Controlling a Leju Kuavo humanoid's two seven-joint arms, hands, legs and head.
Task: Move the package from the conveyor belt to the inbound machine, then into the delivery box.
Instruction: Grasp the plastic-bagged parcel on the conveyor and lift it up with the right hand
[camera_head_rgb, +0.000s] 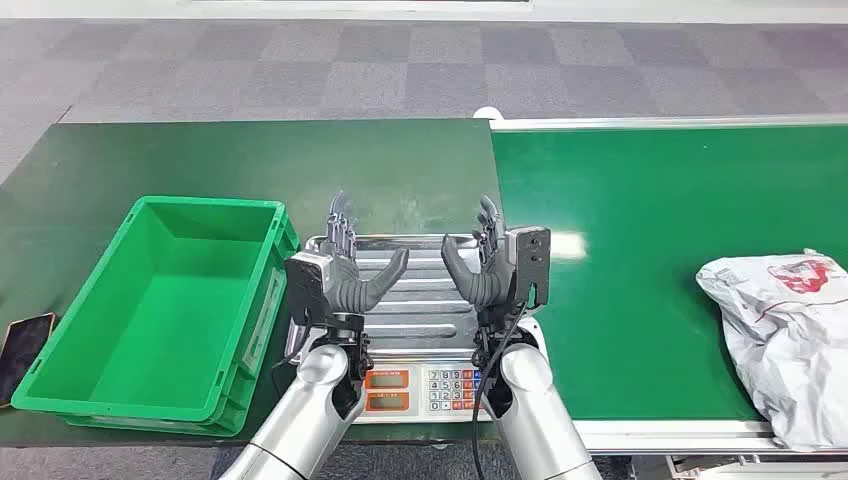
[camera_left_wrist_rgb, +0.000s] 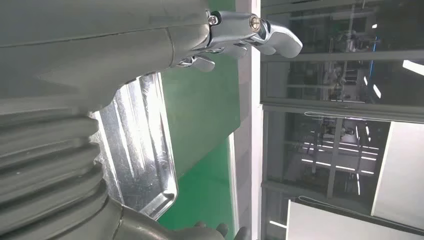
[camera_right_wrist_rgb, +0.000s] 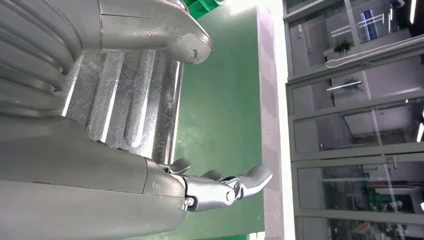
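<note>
The package (camera_head_rgb: 785, 335), a crumpled white plastic bag with red print, lies on the green conveyor belt (camera_head_rgb: 640, 290) at the far right. Both hands hover over the inbound machine (camera_head_rgb: 420, 305), a scale with a ribbed steel platter and a keypad. My left hand (camera_head_rgb: 345, 265) is open, fingers raised and apart, holding nothing. My right hand (camera_head_rgb: 487, 262) faces it, also open and empty. The green delivery box (camera_head_rgb: 160, 310) stands empty to the left of the scale. The steel platter (camera_left_wrist_rgb: 145, 145) shows beside the left hand (camera_left_wrist_rgb: 75, 75), and beside the right hand (camera_right_wrist_rgb: 100, 165) as the platter (camera_right_wrist_rgb: 125, 100).
A dark green table (camera_head_rgb: 250, 165) carries the box and scale. A phone (camera_head_rgb: 22, 350) lies at the table's left edge. Grey carpet tiles (camera_head_rgb: 400, 60) stretch beyond. The belt's metal frame (camera_head_rgb: 670, 122) runs along its far side.
</note>
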